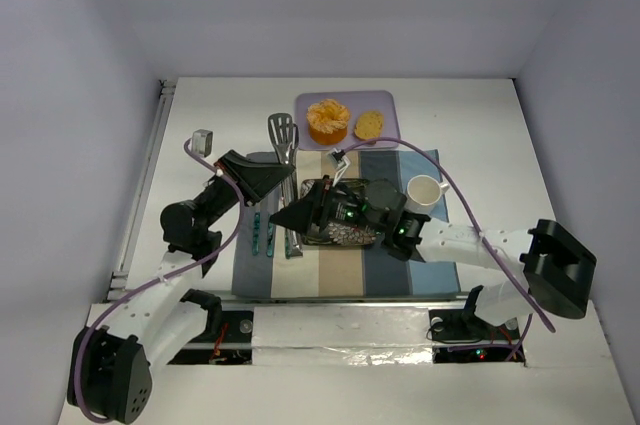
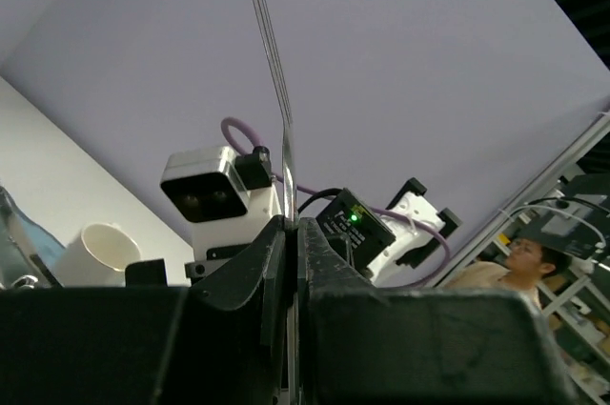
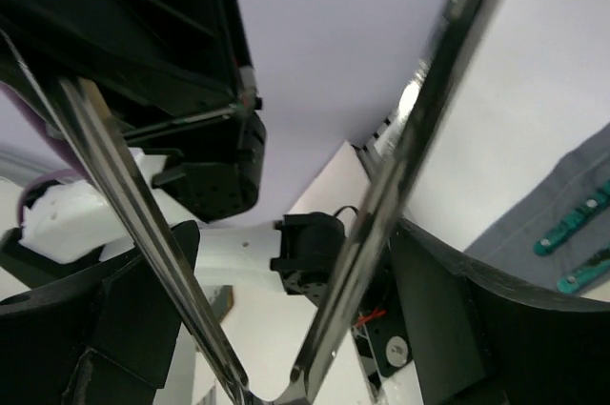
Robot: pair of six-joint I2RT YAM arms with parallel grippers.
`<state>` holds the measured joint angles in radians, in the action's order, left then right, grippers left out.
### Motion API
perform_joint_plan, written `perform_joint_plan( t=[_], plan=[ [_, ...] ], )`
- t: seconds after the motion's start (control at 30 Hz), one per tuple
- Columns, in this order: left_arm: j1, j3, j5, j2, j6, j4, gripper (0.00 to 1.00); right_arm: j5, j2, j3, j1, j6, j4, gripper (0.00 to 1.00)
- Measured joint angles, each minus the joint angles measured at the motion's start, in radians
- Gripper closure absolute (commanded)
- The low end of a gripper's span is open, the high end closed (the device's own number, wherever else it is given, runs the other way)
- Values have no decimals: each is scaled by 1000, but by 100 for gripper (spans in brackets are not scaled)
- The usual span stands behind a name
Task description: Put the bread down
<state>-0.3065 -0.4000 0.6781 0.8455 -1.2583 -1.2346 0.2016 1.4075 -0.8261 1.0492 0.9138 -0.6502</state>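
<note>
The bread (image 1: 369,125), a small golden slice with a browner crust, lies on the lavender tray (image 1: 388,100) at the back, right of the round crusty bun. Metal tongs (image 1: 283,133) are held above the placemat's left part, heads toward the tray. My left gripper (image 1: 280,177) is shut on one thin tong arm (image 2: 276,81), which rises from the jaws (image 2: 291,224). My right gripper (image 1: 292,215) sits at the tongs' hinge end. In its wrist view both tong arms (image 3: 400,176) run between its spread fingers (image 3: 291,233), each against a finger. Both grippers are well short of the bread.
A white cup (image 1: 425,190) stands on the striped placemat (image 1: 340,280), right of a dark dish (image 1: 345,233) under my right wrist. Teal-handled utensils (image 1: 262,235) lie at the mat's left. The small grey block (image 1: 203,139) at the left is my left wrist camera.
</note>
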Motion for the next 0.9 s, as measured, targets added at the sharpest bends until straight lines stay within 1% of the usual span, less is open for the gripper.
perform_joint_plan(
  t=[0.13, 0.23, 0.37, 0.43, 0.53, 0.57, 0.6, 0.7, 0.77, 0.8, 0.9],
  plan=[
    [-1, 9, 5, 5, -32, -6, 100, 6, 3, 27, 0, 26, -64, 19],
    [-1, 13, 10, 7, -47, -10, 100, 13, 8, 40, 0, 43, -101, 25],
    [-8, 14, 16, 18, -59, -13, 100, 33, 22, 43, 0, 63, -135, 29],
    [-8, 14, 21, 22, -57, -13, 100, 39, 28, 47, 0, 74, -148, 33],
    [-8, 14, 30, 28, -53, -13, 100, 41, 29, 55, 0, 84, -160, 36],
    [-8, 14, 32, 30, -52, -12, 98, 40, 29, 57, 0, 85, -164, 37],
    [-8, 14, 33, 32, -50, -12, 89, 39, 29, 59, 0, 87, -165, 38],
    [-8, 14, 37, 36, -43, -12, 74, 20, 24, 69, 0, 87, -158, 41],
    [-8, 14, 45, 36, -32, -10, 69, 3, 14, 76, 0, 84, -133, 44],
    [-8, 14, 48, 36, -26, -10, 65, -6, 5, 76, 0, 84, -114, 45],
    [-8, 14, 52, 35, -8, -14, 58, -38, -34, 77, 0, 77, -48, 45]
  ],
)
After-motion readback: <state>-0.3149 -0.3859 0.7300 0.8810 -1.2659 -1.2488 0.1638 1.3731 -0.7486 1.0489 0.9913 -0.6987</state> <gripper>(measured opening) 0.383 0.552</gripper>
